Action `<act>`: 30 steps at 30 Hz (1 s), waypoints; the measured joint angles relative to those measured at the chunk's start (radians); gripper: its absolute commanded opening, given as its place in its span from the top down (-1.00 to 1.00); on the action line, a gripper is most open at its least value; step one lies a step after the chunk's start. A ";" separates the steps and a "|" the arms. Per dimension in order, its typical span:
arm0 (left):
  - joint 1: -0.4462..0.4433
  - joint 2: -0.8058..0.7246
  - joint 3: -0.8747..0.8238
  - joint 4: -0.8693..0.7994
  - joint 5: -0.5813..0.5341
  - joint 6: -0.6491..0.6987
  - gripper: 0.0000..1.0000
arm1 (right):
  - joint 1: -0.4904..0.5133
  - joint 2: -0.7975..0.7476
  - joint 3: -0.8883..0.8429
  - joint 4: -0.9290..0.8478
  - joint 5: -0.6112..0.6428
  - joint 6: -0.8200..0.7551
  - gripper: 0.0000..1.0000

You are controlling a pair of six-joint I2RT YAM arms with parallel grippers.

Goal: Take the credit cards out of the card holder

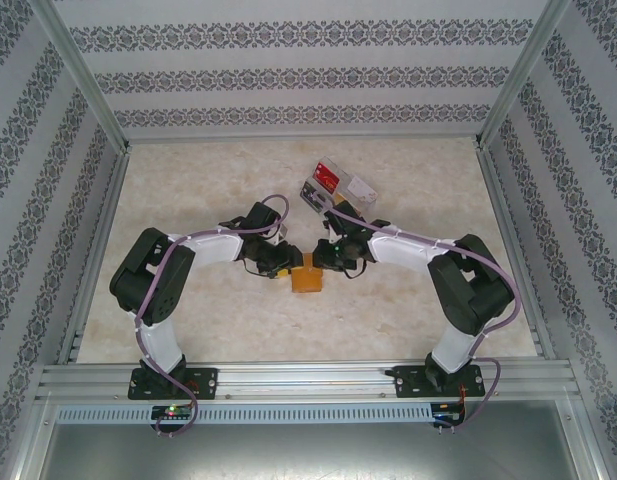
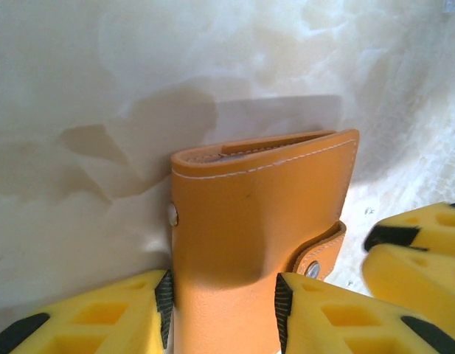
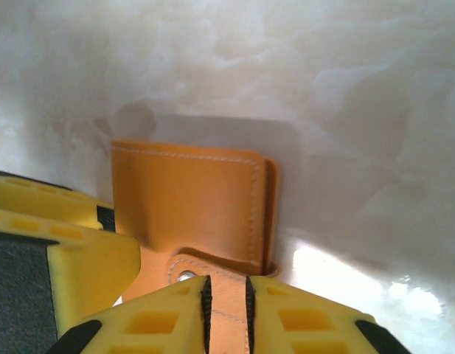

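The card holder (image 1: 308, 279) is an orange-tan folded wallet lying shut on the marbled table between the two arms. In the left wrist view its body (image 2: 256, 214) runs between my left gripper's (image 2: 223, 295) pads, which are still part open. My left gripper (image 1: 286, 262) comes at it from the left. My right gripper (image 1: 328, 258) comes from the right, and its jaws (image 3: 226, 295) are nearly together on the little tab clasp (image 3: 227, 284) next to the snap. The wallet's cover (image 3: 190, 199) is folded flat. The credit cards are hidden.
A clear plastic tray (image 1: 336, 188) stands at the back right of the grippers, with a red flat piece (image 1: 329, 178) and pale pieces in it. Patterned walls and metal rails enclose the table. Open tabletop lies left of the wallet and in front of it.
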 measured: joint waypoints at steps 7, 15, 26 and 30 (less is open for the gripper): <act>0.001 0.023 0.000 0.027 0.046 -0.010 0.14 | 0.011 0.038 -0.003 0.012 -0.019 0.005 0.60; 0.010 0.033 -0.002 0.046 0.096 -0.018 0.22 | -0.010 0.048 -0.010 0.040 -0.062 0.008 0.60; 0.039 0.033 -0.044 0.156 0.163 -0.059 0.69 | -0.029 0.031 -0.021 0.060 -0.063 -0.006 0.35; 0.039 0.028 -0.043 0.174 0.179 -0.058 0.78 | -0.016 0.011 -0.016 0.020 -0.017 -0.036 0.20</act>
